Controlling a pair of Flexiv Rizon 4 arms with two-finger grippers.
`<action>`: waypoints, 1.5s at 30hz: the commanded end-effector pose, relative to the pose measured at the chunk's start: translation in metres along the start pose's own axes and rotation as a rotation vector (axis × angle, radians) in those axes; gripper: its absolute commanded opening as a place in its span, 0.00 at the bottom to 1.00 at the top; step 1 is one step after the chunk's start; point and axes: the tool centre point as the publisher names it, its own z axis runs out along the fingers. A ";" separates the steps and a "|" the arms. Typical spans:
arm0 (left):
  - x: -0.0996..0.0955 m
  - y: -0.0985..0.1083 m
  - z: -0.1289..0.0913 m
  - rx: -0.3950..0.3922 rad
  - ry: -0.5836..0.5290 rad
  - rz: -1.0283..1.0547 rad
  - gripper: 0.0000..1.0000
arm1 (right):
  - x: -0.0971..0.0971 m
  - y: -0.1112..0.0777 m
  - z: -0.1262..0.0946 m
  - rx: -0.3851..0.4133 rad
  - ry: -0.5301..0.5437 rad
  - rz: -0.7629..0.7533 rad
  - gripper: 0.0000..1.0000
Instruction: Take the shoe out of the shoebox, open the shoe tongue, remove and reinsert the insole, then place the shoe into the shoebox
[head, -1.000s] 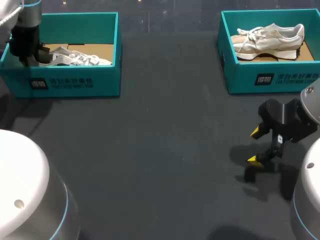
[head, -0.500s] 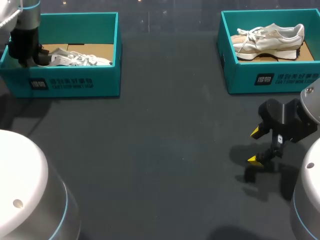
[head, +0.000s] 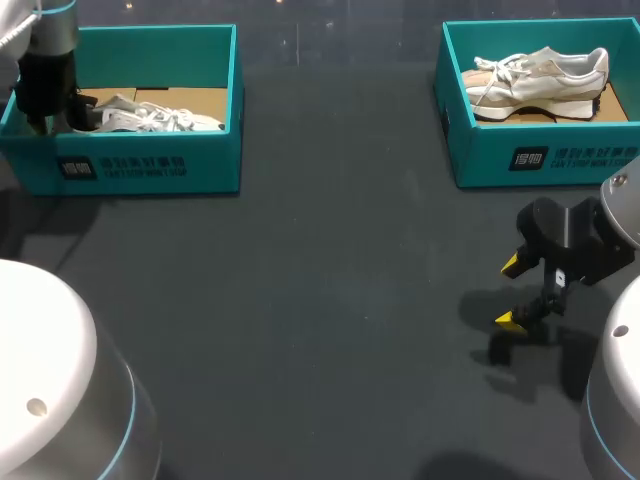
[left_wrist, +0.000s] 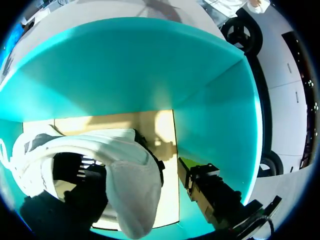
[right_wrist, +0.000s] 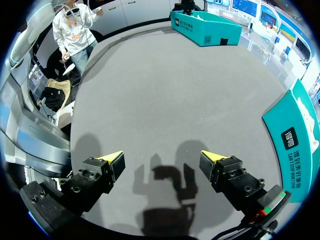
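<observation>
A white shoe lies inside the teal shoebox at the far left. My left gripper reaches down into that box at the shoe's heel end. In the left wrist view the white heel sits between the spread fingers of the left gripper. One finger is in the shoe's mouth. The yellow-tipped finger stands clear of the heel, so the gripper is open. My right gripper hangs open above the bare table at the right, with nothing between the fingers of the right gripper.
A second teal shoebox at the far right holds a beige and white shoe. Its side wall shows beside my right gripper. Dark grey table stretches between the two boxes.
My left gripper's fingers have spread apart and let go of the heel. The white shoe has settled a little in its box. The right arm has not moved.
</observation>
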 end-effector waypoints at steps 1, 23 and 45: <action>0.004 -0.003 -0.014 -0.007 -0.021 0.001 0.85 | 0.002 -0.001 -0.001 0.001 -0.004 0.000 1.00; 0.016 -0.032 -0.131 -0.055 -0.088 0.003 1.00 | 0.002 -0.001 -0.001 0.001 -0.004 0.000 1.00; 0.041 -0.067 -0.229 -0.065 -0.099 0.005 1.00 | 0.002 -0.001 -0.001 0.001 -0.004 0.000 1.00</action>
